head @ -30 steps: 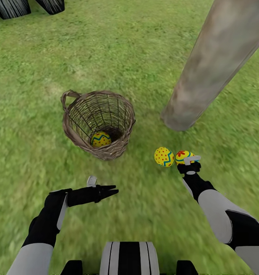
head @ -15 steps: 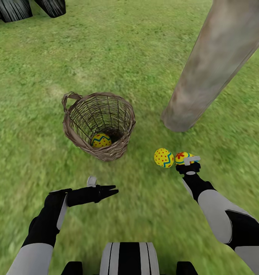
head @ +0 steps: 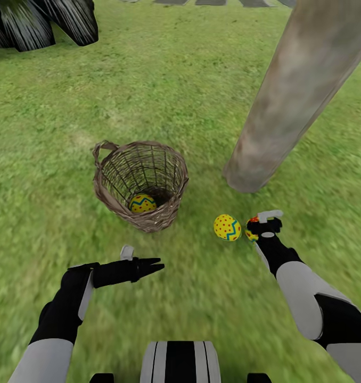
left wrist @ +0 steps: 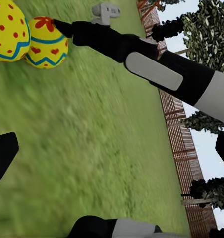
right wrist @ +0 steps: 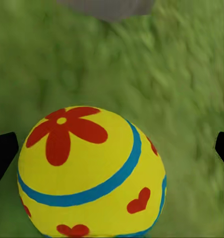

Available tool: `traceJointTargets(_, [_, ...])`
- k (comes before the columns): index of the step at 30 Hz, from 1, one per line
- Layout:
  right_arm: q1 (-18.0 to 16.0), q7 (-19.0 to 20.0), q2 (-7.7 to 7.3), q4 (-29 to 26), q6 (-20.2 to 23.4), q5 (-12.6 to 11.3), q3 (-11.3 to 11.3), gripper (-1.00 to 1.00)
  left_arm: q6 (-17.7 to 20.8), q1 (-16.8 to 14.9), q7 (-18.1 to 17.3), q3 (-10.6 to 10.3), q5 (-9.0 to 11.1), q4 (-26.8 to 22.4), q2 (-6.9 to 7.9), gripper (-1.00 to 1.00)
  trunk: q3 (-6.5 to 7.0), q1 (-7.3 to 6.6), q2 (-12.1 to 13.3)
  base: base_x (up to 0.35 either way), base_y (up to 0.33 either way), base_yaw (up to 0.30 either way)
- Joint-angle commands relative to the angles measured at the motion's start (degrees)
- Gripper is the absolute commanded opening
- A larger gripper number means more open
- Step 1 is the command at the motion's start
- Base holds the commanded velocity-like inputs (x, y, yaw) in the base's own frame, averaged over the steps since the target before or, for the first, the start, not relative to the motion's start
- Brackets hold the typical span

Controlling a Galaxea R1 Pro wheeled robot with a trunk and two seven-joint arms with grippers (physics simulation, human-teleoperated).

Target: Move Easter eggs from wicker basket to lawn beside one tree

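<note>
The wicker basket (head: 141, 183) stands on the lawn (head: 202, 127) with one Easter egg (head: 142, 203) lying in its bottom. Two more eggs rest on the grass near the foot of the tree (head: 287, 101): a zigzag one (head: 227, 227) and a flower-patterned one (head: 251, 232), seen too in the left wrist view (left wrist: 45, 44). My right gripper (head: 259, 230) hovers just over the flower egg (right wrist: 92, 173), open, its fingertips (right wrist: 3, 153) wide of the egg. My left gripper (head: 158, 264) hangs open and empty in front of the basket.
Dark leafy shrubs (head: 42, 21) stand at the far left. Grey stepping stones (head: 218, 2) run along the far edge of the grass. A brown slatted fence (left wrist: 176, 129) borders the lawn.
The camera has tilted, shifting everything down the picture. My right gripper has risen a little over the flower egg, which now lies lower on the grass. The left arm is still.
</note>
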Motion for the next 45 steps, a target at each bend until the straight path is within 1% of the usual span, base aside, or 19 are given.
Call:
traceJointTargets(1, [-0.01,-0.02,-0.1,-0.06,1.24,0.61,-0.26,1.0,0.6,-0.03,-0.35,0.22,-0.25,-0.02,0.11,1.0,0.2,-0.03,0.0,0.0,0.0,0.0])
traceJointTargets(7, [-0.01,0.15,-0.28,-0.07,7.18,0.2,-0.4,1.0,0.73,-0.03,-0.34,0.19,-0.56,-0.18,0.4,1.0,1.31,-0.16,0.07,0.0,0.0,0.0])
traceJointTargets(10, [-0.01,0.39,-0.49,0.0,8.18,-0.22,-0.58,1.0,1.1,-0.03,-0.84,-0.24,-0.74,-0.66,1.59,1.0,1.97,-0.24,0.11,0.0,0.0,0.0])
traceJointTargets(11, [0.23,0.41,-0.48,0.07,8.24,-0.3,-0.6,1.0,1.3,-0.03,-0.92,-1.12,-0.76,-0.81,1.97,1.0,2.19,-0.26,0.12,0.0,0.0,0.0])
traceJointTargets(12, [0.35,0.41,-0.53,0.1,8.26,-0.32,-0.63,1.0,1.37,-0.03,-0.95,-2.5,-0.77,-0.92,3.11,1.0,2.41,-0.29,0.14,0.0,0.0,0.0])
traceJointTargets(13, [0.4,0.41,-0.54,0.09,8.28,-0.3,-0.66,1.0,1.38,-0.07,-0.96,-4.55,-0.77,-1.46,4.48,1.0,2.63,-0.31,0.15,0.0,0.0,0.0])
traceJointTargets(15, [0.42,0.42,-0.55,0.05,9.91,-0.24,-0.69,1.0,1.43,-0.09,-0.91,-9.81,-0.86,-3.62,5.73,1.0,3.08,-0.37,0.18,-0.01,0.0,0.0])
traceJointTargets(16, [0.43,0.43,-0.59,-0.05,12.45,-0.18,-0.69,1.0,1.46,-0.05,-0.89,-11.12,-0.9,-4.15,6.31,1.0,3.3,-0.39,0.19,-0.167,0.083,0.0])
traceJointTargets(17, [0.43,0.67,-0.62,-0.14,14.12,-0.13,-0.69,1.0,1.47,-0.05,-0.89,-11.53,-0.91,-4.37,6.59,1.0,3.52,-0.42,0.2,-0.232,0.132,0.0])
traceJointTargets(21, [0.43,8.31,-1.61,-0.63,21.67,-0.08,-0.91,1.0,1.55,-0.11,-0.95,-11.95,-0.93,-5.81,7.59,1.0,4.41,-0.52,0.26,-0.288,0.175,0.0])
traceJointTargets(25, [0.43,21.11,-2.38,-4.95,26.79,-0.08,-1.5,1.0,1.63,-0.11,-1.1,-11.75,-0.71,-7.31,9.82,1.0,5.29,-0.62,0.31,-0.132,0.084,0.0])
traceJointTargets(27, [0.43,25.55,-3.46,-6.19,30.6,-0.08,-3.47,1.0,1.72,-0.11,-2.14,-11.63,-0.45,-8.0,11.31,1.0,5.74,-0.67,0.34,-0.012,0.008,0.0])
traceJointTargets(29, [0.43,36.03,-6.28,-7.15,33.6,-0.01,-7.58,1.0,1.74,-0.11,-4.3,-9.91,-0.44,-8.57,13.03,1.0,6.18,-0.73,0.36,-0.001,0.001,0.0])
traceJointTargets(30, [0.43,39.26,-7.17,-7.24,33.9,0.0,-8.44,1.0,1.74,-0.11,-5.48,-8.49,-0.43,-8.61,13.93,1.0,6.4,-0.75,0.38,0.0,0.0,0.0])
traceJointTargets(32, [0.59,41.58,-7.65,-7.27,34.12,-0.04,-10.02,1.0,1.74,-0.11,-8.17,-5.95,-0.67,-8.63,14.68,1.0,6.84,-0.8,0.4,0.0,0.0,0.0])
traceJointTargets(34, [0.86,45.2,-7.79,-7.27,34.18,-0.01,-12.54,1.0,1.68,-0.05,-8.17,-4.94,-0.89,-8.68,14.89,1.0,7.29,-0.86,0.43,0.0,0.0,0.0])
traceJointTargets(35, [0.92,47.23,-7.83,-7.27,34.24,0.0,-13.07,1.0,1.7,-0.03,-8.17,-4.84,-0.98,-8.6,14.9,1.0,7.51,-0.88,0.44,-0.039,0.09,0.0])
traceJointTargets(41, [1.63,54.44,-8.54,-7.27,34.28,-0.04,-13.46,1.0,1.83,-0.03,-8.17,-4.4,-0.85,-8.2,14.97,1.0,8.84,-1.04,0.52,-0.107,0.257,0.0])
traceJointTargets(45, [2.08,56.08,-8.96,-7.27,34.28,-0.07,-13.52,1.0,1.83,-0.03,-8.17,-3.97,-0.84,-8.25,15.69,1.0,9.72,-1.14,0.58,-0.135,0.281,0.0])
